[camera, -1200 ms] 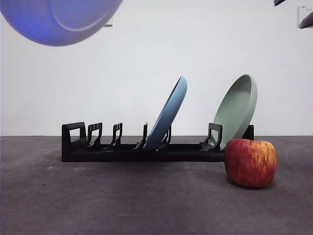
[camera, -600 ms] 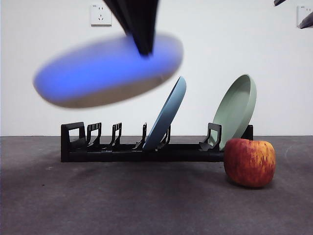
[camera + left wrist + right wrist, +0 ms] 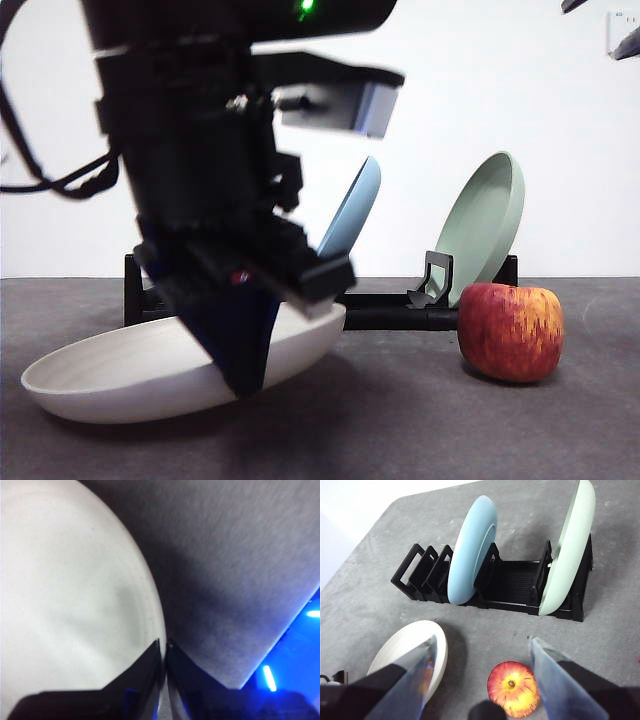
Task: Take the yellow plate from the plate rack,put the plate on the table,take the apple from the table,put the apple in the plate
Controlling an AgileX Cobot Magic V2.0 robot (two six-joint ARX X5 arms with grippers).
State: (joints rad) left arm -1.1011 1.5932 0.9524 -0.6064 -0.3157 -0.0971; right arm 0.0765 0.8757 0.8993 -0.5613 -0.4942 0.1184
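The yellow plate (image 3: 120,375) is cream-white and lies low on the table (image 3: 430,430) at the front left, tilted with its right rim raised. My left gripper (image 3: 245,372) is shut on that rim; in the left wrist view its jaws (image 3: 163,642) pinch the plate's edge (image 3: 65,605). The apple (image 3: 512,332) stands on the table at the right, in front of the black plate rack (image 3: 390,310). My right gripper (image 3: 482,642) is open and empty, high above the apple (image 3: 512,689), the rack (image 3: 515,582) and the plate (image 3: 407,645).
A blue plate (image 3: 355,215) and a sage-green plate (image 3: 485,225) stand leaning in the rack; both show in the right wrist view, blue (image 3: 470,547) and green (image 3: 570,545). The left arm's dark body fills the upper left of the front view.
The left arm has come down with the plate from high at the upper left to the table. The apple, the rack and the other plates have not moved.
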